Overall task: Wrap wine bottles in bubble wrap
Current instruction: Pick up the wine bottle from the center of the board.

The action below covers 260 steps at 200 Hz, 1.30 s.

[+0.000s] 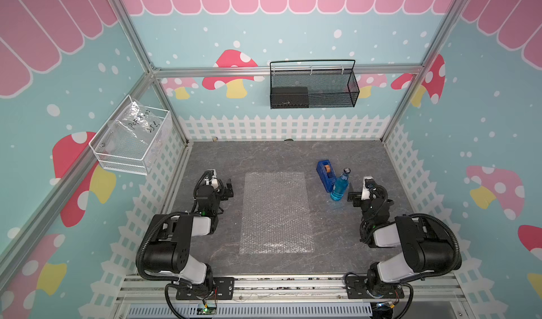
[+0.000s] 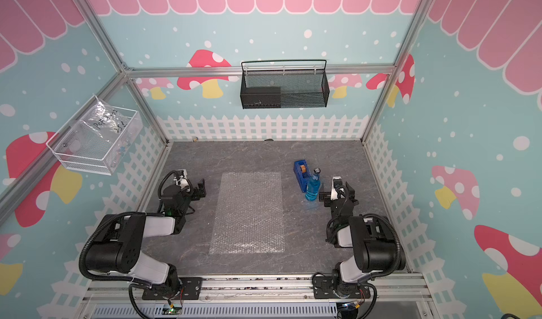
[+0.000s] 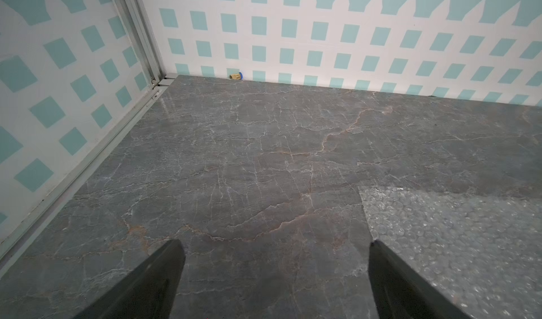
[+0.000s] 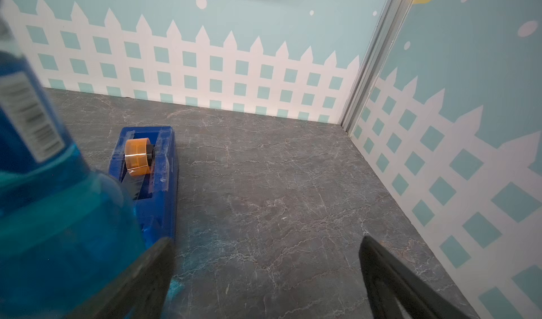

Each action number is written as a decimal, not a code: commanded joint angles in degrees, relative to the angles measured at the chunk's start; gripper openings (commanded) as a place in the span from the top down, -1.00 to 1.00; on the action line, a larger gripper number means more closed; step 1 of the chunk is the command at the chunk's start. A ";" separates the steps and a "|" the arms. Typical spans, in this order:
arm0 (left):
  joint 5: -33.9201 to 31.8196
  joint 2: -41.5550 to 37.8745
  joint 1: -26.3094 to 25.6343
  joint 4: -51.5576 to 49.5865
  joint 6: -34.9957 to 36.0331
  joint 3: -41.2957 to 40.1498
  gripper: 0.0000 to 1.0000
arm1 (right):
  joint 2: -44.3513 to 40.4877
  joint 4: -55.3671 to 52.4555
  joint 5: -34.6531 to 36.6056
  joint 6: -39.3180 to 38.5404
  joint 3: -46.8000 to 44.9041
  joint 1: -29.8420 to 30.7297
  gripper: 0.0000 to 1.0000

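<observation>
On the left wall, a white wire basket (image 1: 123, 163) is mounted, and a crinkled clear plastic bag (image 1: 136, 125) with black handwriting is held inside it. Below and to its right, the left gripper (image 1: 228, 189) is positioned low over the grey marbled tabletop (image 1: 264, 156), near the left edge of the bubble wrap (image 1: 275, 211) but apart from it. Its jaws are spread wide and nothing is gripped. In the left wrist view, only bare tabletop is seen between the two black fingers (image 3: 158, 276), and a corner of the sheet lies beside one of them. A small brass fitting (image 3: 236, 76) is seen at the foot of the back wall.

The bubble wrap is laid flat in the middle of the tabletop, with its long sides running front to back. On the back wall, above and slightly right of the sheet, a black mesh basket (image 1: 331, 97) is hung.

To the right of the sheet, a dark-blue tape dispenser (image 1: 324, 175) with an orange-brown roll is placed on the tabletop. The blue bottle (image 1: 339, 187) is stood upright just beside the dispenser's near end, apart from the bubble wrap. Whether bottle and dispenser touch cannot be determined. The right gripper (image 1: 353, 196) is positioned just to the right of the bottle, jaws spread wide and gripping nothing. In the right wrist view, the bottle is seen outside one finger, not between the jaws.
</observation>
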 commanded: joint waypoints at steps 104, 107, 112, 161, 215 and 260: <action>0.75 0.00 0.38 0.97 0.35 0.54 -1.00 | 0.46 0.51 -1.00 -0.28 0.84 -0.08 -0.99; 0.78 -0.01 0.38 0.91 0.35 0.53 -1.00 | 0.47 0.51 -1.03 -0.33 0.84 -0.10 -0.99; 0.77 -0.01 0.39 0.99 0.35 0.52 -0.99 | 0.48 0.50 -1.01 -0.33 0.84 -0.10 -0.99; 0.79 0.00 0.40 0.93 0.31 0.61 -1.00 | 0.45 0.49 -1.11 -0.30 0.84 -0.20 -0.99; 1.77 -12.82 -1.89 -16.34 3.50 4.65 -0.99 | -9.86 -8.98 -0.68 -0.03 1.43 -0.10 -0.86; 9.39 -29.09 -15.24 -27.62 1.70 13.49 -1.00 | -31.40 -41.69 -4.52 -0.08 16.44 -0.28 -0.93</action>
